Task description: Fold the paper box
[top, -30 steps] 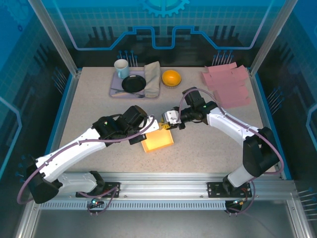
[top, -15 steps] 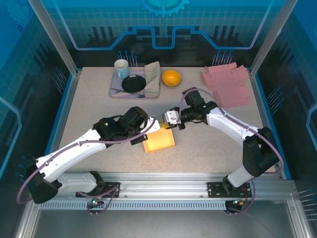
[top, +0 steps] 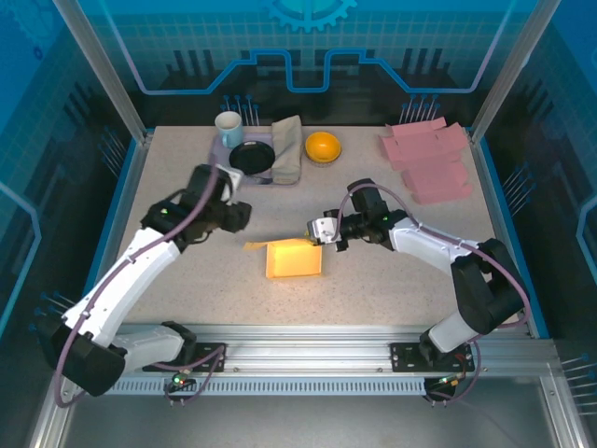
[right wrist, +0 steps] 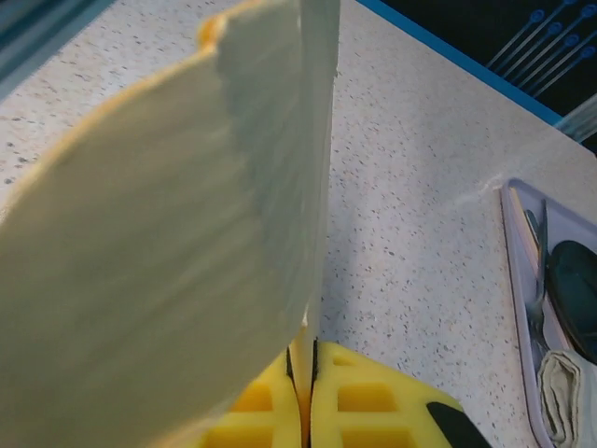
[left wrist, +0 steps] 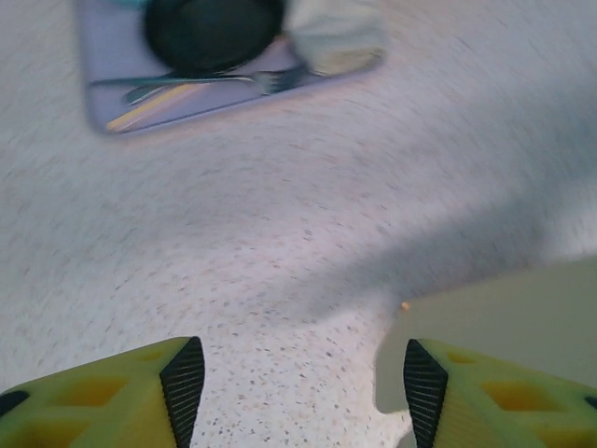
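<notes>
Being pinched by the closed right pincer (right wrist: 301, 373), the paper box (top: 294, 259) could be torn if yanked; left pincer (left wrist: 297, 387) held wide, empty.

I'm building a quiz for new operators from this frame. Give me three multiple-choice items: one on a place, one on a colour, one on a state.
1. Where on the table does the pink paper stack lie?
A. far right corner
B. near left corner
C. dead centre

2. What colour is the bowl beside the tray?
A. green
B. white
C. orange

3. The right gripper is:
A. open above the table
B. shut on the paper box
C. shut on a mug

Answers:
1 A, as the top view shows the pink sheets at the back right.
2 C, since the bowl is plainly orange.
3 B, because the right wrist view shows its fingers closed with the box's flap pinched between them.
</notes>
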You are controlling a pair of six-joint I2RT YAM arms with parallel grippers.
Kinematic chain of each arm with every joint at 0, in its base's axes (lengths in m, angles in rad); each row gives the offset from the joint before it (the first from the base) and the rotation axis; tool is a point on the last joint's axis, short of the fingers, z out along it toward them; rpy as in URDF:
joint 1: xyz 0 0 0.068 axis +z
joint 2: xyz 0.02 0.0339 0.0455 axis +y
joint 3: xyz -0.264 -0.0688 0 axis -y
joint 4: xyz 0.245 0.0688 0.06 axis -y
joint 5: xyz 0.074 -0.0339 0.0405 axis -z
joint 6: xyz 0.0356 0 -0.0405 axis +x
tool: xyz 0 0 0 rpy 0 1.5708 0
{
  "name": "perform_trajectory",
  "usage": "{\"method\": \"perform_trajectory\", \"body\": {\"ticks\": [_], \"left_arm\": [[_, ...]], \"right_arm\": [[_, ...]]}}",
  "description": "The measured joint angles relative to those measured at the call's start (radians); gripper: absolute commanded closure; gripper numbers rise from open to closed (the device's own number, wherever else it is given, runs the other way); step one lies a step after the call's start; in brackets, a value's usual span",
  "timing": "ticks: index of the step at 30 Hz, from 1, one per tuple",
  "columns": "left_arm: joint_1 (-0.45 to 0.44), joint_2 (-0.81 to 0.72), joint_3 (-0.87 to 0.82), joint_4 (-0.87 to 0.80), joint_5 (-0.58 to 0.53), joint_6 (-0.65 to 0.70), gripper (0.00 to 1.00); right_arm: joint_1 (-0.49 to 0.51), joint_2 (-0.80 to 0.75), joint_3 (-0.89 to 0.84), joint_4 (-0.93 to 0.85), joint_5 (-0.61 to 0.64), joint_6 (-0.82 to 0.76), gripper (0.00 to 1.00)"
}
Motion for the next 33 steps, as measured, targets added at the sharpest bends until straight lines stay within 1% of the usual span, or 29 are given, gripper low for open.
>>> {"method": "perform_trajectory", "body": {"ticks": [2, 4, 6, 12, 20, 28, 33], "left_arm": [[0.043, 0.009, 0.014, -0.008, 0.027, -0.097, 0.35], [0.052, 0.042, 0.032, -0.018, 0.053, -0.175, 0.32], [0.053, 0.104, 0.050, -0.029, 0.082, -0.246, 0.31], [0.055, 0.288, 0.063, -0.055, 0.177, -0.368, 0.31], [0.055, 0.298, 0.063, -0.017, 0.284, -0.448, 0.30], [0.055, 0.307, 0.100, -0.015, 0.329, -0.454, 0.32], [0.055, 0.309, 0.100, -0.008, 0.369, -0.484, 0.34]], "right_arm": [[0.001, 0.005, -0.027, 0.080, 0.015, 0.019, 0.94], [0.005, 0.018, -0.054, 0.167, 0.030, 0.037, 0.94], [0.008, 0.039, -0.079, 0.243, 0.044, 0.063, 0.94], [-0.001, 0.071, -0.130, 0.394, 0.043, 0.156, 0.94], [-0.066, 0.074, -0.134, 0.516, -0.027, 0.285, 0.94], [-0.074, 0.074, -0.132, 0.535, -0.111, 0.333, 0.94], [-0.076, 0.074, -0.118, 0.535, -0.134, 0.348, 0.94]]}}
